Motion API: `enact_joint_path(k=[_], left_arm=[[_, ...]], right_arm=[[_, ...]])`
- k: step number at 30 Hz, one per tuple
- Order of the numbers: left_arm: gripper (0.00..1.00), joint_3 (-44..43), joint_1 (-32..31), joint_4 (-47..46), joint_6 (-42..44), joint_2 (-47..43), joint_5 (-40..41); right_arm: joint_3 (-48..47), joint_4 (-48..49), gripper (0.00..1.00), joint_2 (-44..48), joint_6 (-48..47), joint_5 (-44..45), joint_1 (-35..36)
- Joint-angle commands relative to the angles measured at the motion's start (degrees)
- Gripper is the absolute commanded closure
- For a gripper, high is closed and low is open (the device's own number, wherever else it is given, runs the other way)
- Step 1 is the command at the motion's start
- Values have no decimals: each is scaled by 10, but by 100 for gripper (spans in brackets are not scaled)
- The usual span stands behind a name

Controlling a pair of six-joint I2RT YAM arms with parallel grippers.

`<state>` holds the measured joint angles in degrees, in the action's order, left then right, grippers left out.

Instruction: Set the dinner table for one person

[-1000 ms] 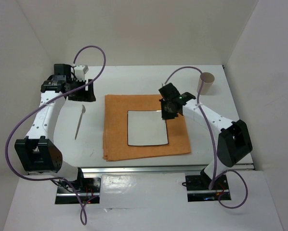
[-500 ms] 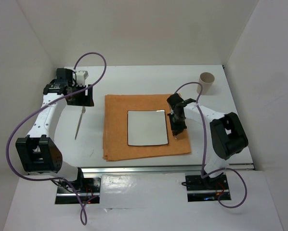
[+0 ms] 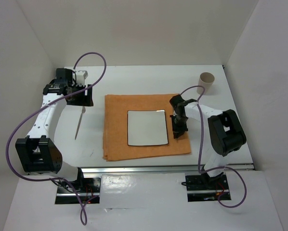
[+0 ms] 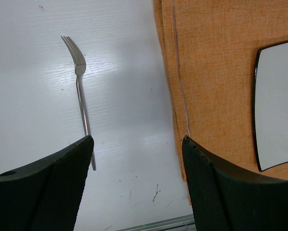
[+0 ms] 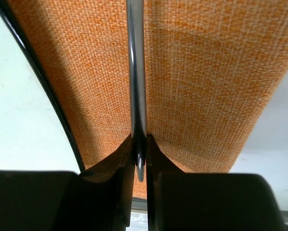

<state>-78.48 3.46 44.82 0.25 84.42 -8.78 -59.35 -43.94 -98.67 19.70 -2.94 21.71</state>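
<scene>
**While the right end effector pinches a piece of cutlery, the worktop is only partly laid**

Because the worktop (image 3: 134, 79) is a broad, rigid, fixed slab, I judge it is nothing to take hold of. It looks hard and smooth, so light steel would probably slide on it or clatter if dropped, and things want setting down low and flat.

The right end effector (image 5: 139, 144) has its fingers pressed tight on a thin metal handle (image 5: 136, 72), which runs straight out ahead of them. Only that narrow shaft shows, so I cannot tell whether it is a knife or a spoon. It looks stiff, light and slippery, and a grip across the handle, as here, seems right. Under this end effector lies the orange cloth (image 3: 115, 125), soft and folded in layers, and likely to ruck if dragged. Just to one side of the handle runs the dark rim of the square plate (image 3: 146, 127), the nearest thing in the way. Bare worktop shows on the other side. Whether the handle touches the cloth I cannot tell.

Beyond that end effector, well apart, stands a paper cup (image 3: 207, 83), easily tipped.

The left end effector (image 4: 137, 142) hangs spread wide and holds nothing. A fork (image 4: 83, 108) lies on the bare worktop beneath it, next to one finger, and the cloth's edge lies beside the other.
</scene>
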Motion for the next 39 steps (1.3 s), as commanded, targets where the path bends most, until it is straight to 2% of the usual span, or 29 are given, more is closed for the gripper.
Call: enact_joint_path(k=[1, 6, 13, 18, 20, 24, 25, 29, 39], left_arm=[[20, -7, 1, -11, 18, -15, 1], [20, -12, 1, -11, 18, -9, 1], [20, -7, 1, -11, 18, -9, -5], [20, -2, 1, -17, 18, -9, -5], [20, -2, 1, -17, 18, -9, -5], [20, -2, 1, -17, 18, -15, -5], [20, 3, 1, -17, 18, -15, -5], [20, 3, 1, -17, 18, -15, -5], [20, 9, 1, -24, 33, -21, 13]], right_arm=[[-1, -30, 100, -11, 29, -5, 6], [31, -30, 100, 24, 41, -11, 6], [31, -36, 100, 5, 55, 7, 49], [31, -41, 100, 0, 67, 14, 49], [31, -41, 93, 6, 74, 14, 49], [36, -41, 87, 12, 74, 7, 49], [36, -41, 73, 12, 74, 7, 54], [31, -52, 57, 17, 74, 7, 54], [-40, -119, 49, 63, 84, 49, 54]])
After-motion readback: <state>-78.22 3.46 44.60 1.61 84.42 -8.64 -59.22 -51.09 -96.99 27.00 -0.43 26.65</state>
